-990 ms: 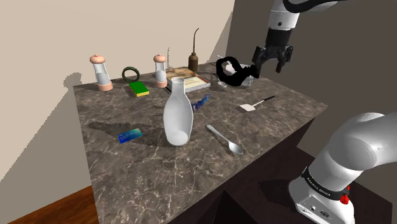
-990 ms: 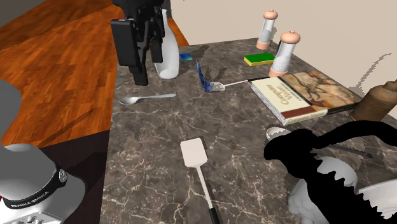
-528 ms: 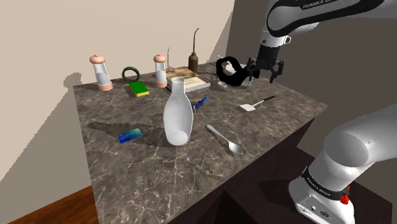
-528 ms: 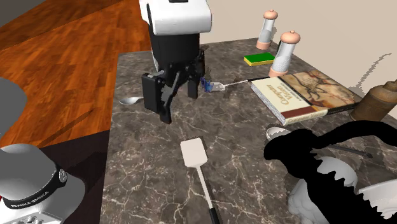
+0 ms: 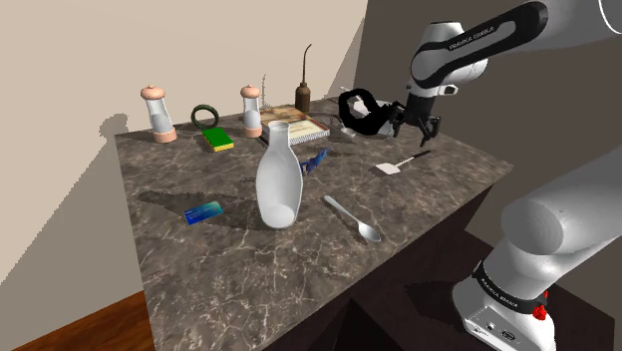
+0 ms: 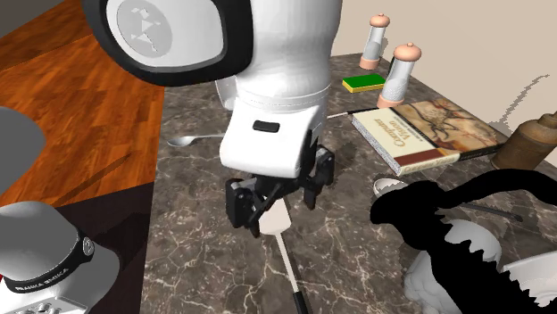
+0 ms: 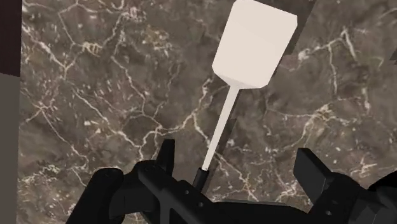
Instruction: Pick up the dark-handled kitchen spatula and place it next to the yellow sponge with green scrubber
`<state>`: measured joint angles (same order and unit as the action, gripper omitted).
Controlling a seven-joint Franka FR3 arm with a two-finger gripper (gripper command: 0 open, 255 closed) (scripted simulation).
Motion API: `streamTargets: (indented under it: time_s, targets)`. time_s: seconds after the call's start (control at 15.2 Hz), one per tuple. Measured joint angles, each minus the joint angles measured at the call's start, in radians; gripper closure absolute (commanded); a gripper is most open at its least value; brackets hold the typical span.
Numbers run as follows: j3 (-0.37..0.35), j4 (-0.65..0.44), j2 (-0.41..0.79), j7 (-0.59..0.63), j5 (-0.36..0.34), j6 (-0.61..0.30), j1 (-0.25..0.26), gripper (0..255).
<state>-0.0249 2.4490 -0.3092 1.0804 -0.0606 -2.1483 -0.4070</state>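
Observation:
The spatula (image 5: pixel 404 161) lies flat on the dark marble counter near the edge by the arm, with a pale blade (image 7: pixel 257 44), a thin pale shaft and a dark handle (image 6: pixel 299 301). My gripper (image 5: pixel 417 128) hangs just above it, open. In the wrist view the gripper (image 7: pixel 238 164) straddles the shaft where the dark handle starts, and neither finger touches it. In the second exterior view the gripper (image 6: pixel 278 207) covers part of the blade. The sponge (image 5: pixel 217 139), yellow with a green top, lies far across the counter between two mills (image 6: pixel 363 83).
A white vase (image 5: pixel 278 177) stands mid-counter, with a spoon (image 5: pixel 354 217) and a blue card (image 5: pixel 203 211) nearby. A book (image 6: pixel 428 132), two mills (image 5: pixel 155 113) (image 5: pixel 250 110), a brown oil can (image 5: pixel 303 95) and a black-and-white object (image 5: pixel 364 112) line the back.
The arm has swung in and come down from high above the counter to just over the spatula. The fingers have stayed open. The spatula has not moved.

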Motion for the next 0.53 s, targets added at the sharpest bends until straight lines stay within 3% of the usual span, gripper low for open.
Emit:
streamTargets:
  time_s: [0.26, 0.53]
  targets:
    - [0.01, 0.024, 0.069, 0.168, -0.014, -0.103, -0.057, 0]
    - [0.014, 0.048, 0.101, 0.194, -0.021, -0.161, -0.069, 0]
